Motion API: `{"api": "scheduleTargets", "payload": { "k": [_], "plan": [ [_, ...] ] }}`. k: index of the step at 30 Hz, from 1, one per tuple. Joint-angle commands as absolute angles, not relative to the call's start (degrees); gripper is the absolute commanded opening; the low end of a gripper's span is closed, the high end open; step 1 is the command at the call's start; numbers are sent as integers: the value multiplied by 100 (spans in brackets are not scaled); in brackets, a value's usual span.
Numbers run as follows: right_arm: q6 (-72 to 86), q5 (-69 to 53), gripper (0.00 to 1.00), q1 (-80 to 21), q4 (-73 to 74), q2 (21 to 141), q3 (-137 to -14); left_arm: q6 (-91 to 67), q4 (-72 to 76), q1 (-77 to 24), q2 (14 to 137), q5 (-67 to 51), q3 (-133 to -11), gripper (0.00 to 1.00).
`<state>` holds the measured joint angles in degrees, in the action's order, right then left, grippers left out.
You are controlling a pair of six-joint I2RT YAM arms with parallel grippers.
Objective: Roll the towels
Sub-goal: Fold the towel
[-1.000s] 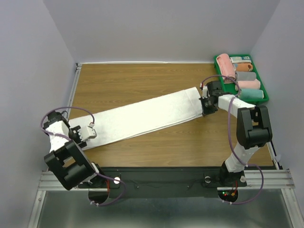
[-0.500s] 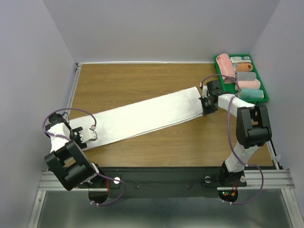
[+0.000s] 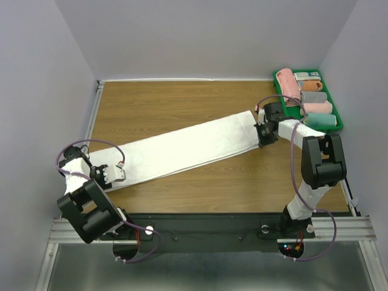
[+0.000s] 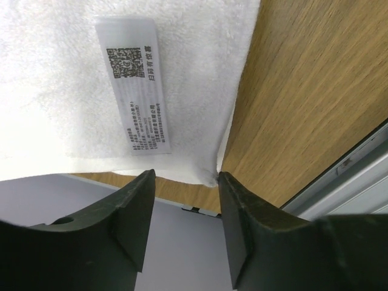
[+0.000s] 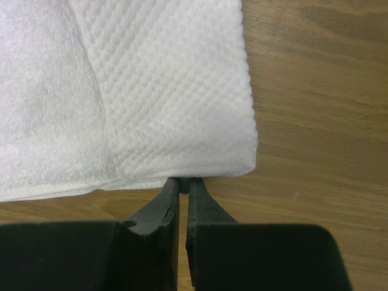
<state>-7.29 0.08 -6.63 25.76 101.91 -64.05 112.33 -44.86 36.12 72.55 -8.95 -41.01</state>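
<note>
A long white towel [image 3: 182, 147] lies flat and diagonal across the wooden table [image 3: 182, 100]. My left gripper [image 3: 114, 173] is open at the towel's near left end. In the left wrist view the towel [image 4: 73, 91], with its printed label [image 4: 133, 82], ends just beyond my open left gripper [image 4: 185, 182], and its corner lies by the right finger [image 4: 242, 212]. My right gripper [image 3: 262, 138] is shut on the far right end. In the right wrist view my right gripper [image 5: 183, 183] pinches the towel's [image 5: 157, 91] hem.
A green tray [image 3: 337, 123] at the back right holds several rolled towels, pink, orange and pale green. The table's metal front rail [image 4: 357, 170] runs close to the left gripper. Grey walls close in the table on three sides.
My left gripper has come down slightly at the towel's end. The right arm and the towel have not moved.
</note>
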Motion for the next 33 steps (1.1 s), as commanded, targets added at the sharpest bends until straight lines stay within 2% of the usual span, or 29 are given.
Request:
{"api": "scheduleTargets", "payload": {
  "k": [1, 10, 14, 19, 22, 23, 28, 33],
  "plan": [
    [-861, 396, 1, -536, 2689, 10485, -6407, 11373, -4386, 3639, 7251, -826, -4008, 54],
    [-888, 378, 1, -492, 2698, 10512, -6416, 11373, -4377, 3639, 7277, -940, -3964, 58],
    [-888, 352, 1, -483, 2698, 10547, -6407, 11434, -4255, 3639, 7198, -976, -3833, 66],
    [-896, 334, 1, -466, 2698, 10556, -6407, 11461, -4096, 3639, 7207, -1011, -3753, 63],
    [-914, 343, 1, -457, 2698, 10556, -6399, 11426, -3938, 3630, 7251, -932, -3744, 51],
    [-914, 351, 1, -448, 2698, 10547, -6398, 11426, -3894, 3639, 7268, -871, -3753, 44],
    [-949, 369, 1, -422, 2698, 10547, -6390, 11443, -3928, 3718, 7330, -870, -3893, 17],
    [-975, 387, 1, -352, 2698, 10538, -6372, 11584, -4034, 3876, 7374, -686, -3964, 1]
  ]
}}
